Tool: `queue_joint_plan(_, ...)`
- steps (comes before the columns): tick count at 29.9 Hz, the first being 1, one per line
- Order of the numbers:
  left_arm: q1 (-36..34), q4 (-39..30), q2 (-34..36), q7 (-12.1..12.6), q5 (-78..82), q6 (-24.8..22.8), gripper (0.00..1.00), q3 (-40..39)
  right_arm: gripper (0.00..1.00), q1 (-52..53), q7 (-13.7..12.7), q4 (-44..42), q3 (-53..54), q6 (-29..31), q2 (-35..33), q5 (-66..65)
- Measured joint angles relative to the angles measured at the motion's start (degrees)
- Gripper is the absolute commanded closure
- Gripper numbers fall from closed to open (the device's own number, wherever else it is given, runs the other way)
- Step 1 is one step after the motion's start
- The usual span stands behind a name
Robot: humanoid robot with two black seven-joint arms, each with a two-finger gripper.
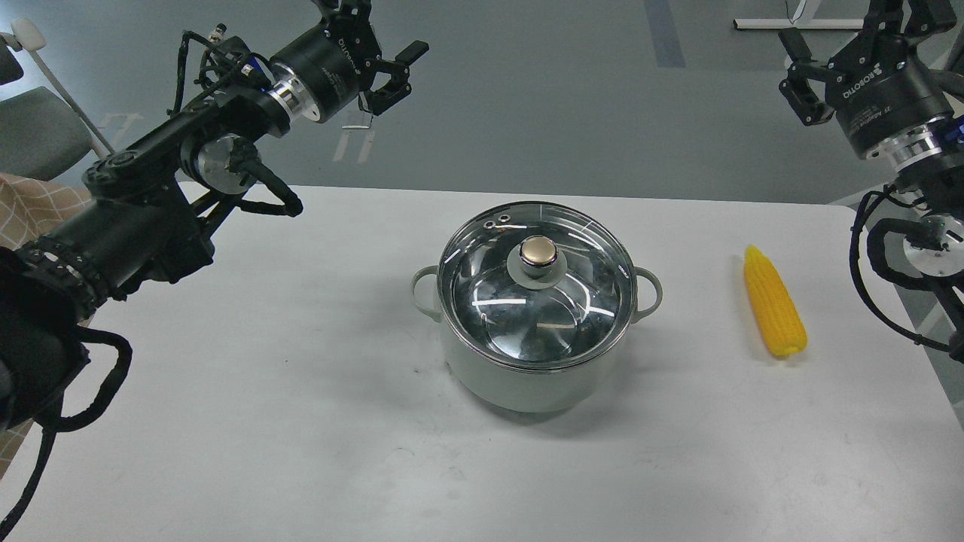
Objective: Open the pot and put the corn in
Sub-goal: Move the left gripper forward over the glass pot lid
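While lid [536, 260] caps pot [527, 376] — left tool [388, 64], right tool [798, 71] spread wide, holding nothing, corn [774, 311] untouched.

Glossy glass lid [536, 286], matt pot [527, 376], bumpy corn [774, 312].

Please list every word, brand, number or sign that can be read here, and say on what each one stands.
"ROBOTIQ": on the right gripper body, upside down; the small print beside it is too blurred to read.
Left gripper body: similar white print, too blurred to read.
Pot, lid, corn: no text.
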Motion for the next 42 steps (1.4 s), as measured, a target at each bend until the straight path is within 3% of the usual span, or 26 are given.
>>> queue_joint_plan(20, 3.74, 0.92, 0.12, 1.02, -0.32, -0.01, 0.02, -1.36, 0.00, -4.85, 0.00, 0.11, 4.02, 1.05, -1.67, 0.44)
queue_joint_plan(27, 3.74, 4.72, -0.18, 1.14, -0.36, -0.01, 0.02, -4.91, 0.00, -6.16, 0.00, 0.41, 4.98, 1.39, -2.89, 0.47)
queue_joint_plan(39, 4.94, 7.26, -3.23, -3.92, 0.01, -0.01, 0.02, -5.36, 0.00, -6.18, 0.00, 0.37, 5.15, 1.15, -3.19, 0.39)
queue_joint_plan(42, 5.56, 7.21, -3.70, -6.71, 0.49, -0.01, 0.02, -5.12, 0.00, -6.25, 0.00, 0.33, 5.21, 0.98, -3.24, 0.31)
